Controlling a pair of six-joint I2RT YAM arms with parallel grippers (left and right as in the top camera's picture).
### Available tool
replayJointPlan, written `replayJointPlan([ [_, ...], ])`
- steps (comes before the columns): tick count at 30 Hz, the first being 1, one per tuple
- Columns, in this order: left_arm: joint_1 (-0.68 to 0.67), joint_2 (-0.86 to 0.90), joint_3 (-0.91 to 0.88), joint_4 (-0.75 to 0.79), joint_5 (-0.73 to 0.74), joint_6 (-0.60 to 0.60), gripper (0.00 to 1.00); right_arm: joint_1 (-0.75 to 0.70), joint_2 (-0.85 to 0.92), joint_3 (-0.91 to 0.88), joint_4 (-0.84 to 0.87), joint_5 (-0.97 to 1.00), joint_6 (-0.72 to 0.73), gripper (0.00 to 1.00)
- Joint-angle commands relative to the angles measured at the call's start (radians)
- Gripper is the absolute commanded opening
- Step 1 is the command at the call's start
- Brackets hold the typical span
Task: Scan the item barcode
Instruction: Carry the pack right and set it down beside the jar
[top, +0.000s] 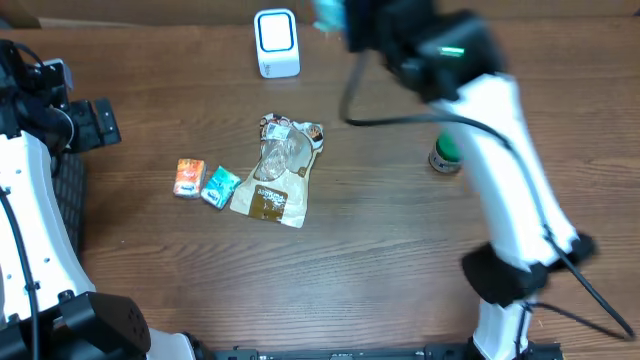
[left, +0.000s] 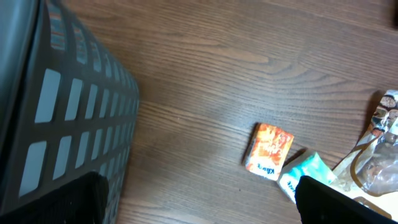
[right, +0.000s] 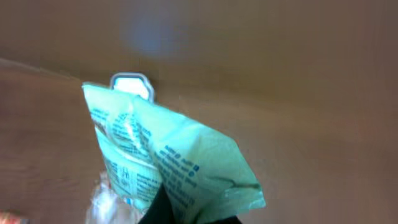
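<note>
A wood-grain bench was seen. The green packet, pinched by the right fingers, was shown clearly only at the right wrist; the left fingers were spread wide, empty.

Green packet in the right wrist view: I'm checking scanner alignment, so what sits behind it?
The white scanner pokes out above the green packet, which is held by the right gripper. The scanner's lower body is covered.

Bare table lies open between the white scanner and the crumpled bag and along the near edge, while the orange packet, teal packet (just beside the bag), green-lidded jar and the right arm with its green pouch stand in the way elsewhere.
</note>
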Motion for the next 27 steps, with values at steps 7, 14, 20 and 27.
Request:
replayJointPlan([
  [7, 0.005, 0.002, -0.003, 0.002, -0.001, 0.012, 1.00, -0.135, 0.134, -0.086, -0.352, -0.194, 0.447, 0.04],
  [14, 0.005, 0.002, -0.003, 0.002, -0.001, 0.012, 1.00, -0.135, 0.151, -0.436, -0.247, -0.164, 0.526, 0.04],
  [20, 0.005, 0.002, -0.003, 0.002, -0.001, 0.012, 1.00, -0.130, 0.151, -0.695, -0.113, -0.171, 0.546, 0.04],
  [27, 0.005, 0.002, -0.003, 0.002, -0.001, 0.012, 0.99, -0.132, 0.151, -0.829, -0.079, -0.037, 0.602, 0.04],
])
